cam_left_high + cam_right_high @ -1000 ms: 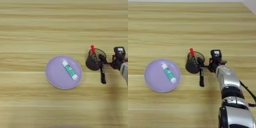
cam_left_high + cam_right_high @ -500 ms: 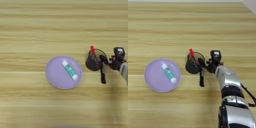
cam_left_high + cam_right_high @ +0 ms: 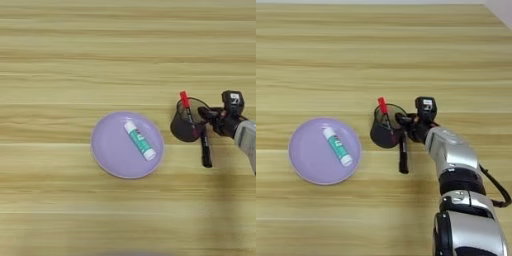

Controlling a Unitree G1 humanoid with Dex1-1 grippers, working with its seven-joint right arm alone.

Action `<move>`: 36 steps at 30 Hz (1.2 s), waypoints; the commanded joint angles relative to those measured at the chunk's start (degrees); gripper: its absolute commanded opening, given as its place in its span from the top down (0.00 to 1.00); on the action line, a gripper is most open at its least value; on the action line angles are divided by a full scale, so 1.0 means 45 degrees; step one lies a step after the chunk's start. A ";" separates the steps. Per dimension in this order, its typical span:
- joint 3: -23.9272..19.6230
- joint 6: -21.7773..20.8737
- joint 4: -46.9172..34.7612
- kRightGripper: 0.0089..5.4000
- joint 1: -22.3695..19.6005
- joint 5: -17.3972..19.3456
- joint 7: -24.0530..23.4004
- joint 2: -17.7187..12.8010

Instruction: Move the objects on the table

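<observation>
A small black mesh pen cup [image 3: 183, 126] stands right of the table's [image 3: 60, 60] middle. A thin black pen with a red cap [image 3: 184, 99] sticks up out of it. A thicker black marker [image 3: 205, 148] lies on the wood just right of the cup, its top end near the rim. My right gripper [image 3: 404, 120] comes in from the right and sits at the cup's right rim, above the marker's top end. Whether it touches the rim or the marker cannot be made out.
A round purple plate [image 3: 107, 150] lies left of the cup with a white and green glue stick [image 3: 140, 141] on it. My silver forearm [image 3: 452, 152] runs from the gripper down to the bottom edge.
</observation>
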 commanded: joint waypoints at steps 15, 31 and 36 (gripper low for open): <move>-0.0052 -0.0187 -0.0653 0.94 -0.0628 -0.0002 -0.0119 -0.0505; -0.0038 0.1151 -0.3215 0.96 0.0578 0.0268 0.0142 -0.0414; -0.0040 0.1569 -0.3666 0.96 0.0860 0.0463 0.0180 -0.0352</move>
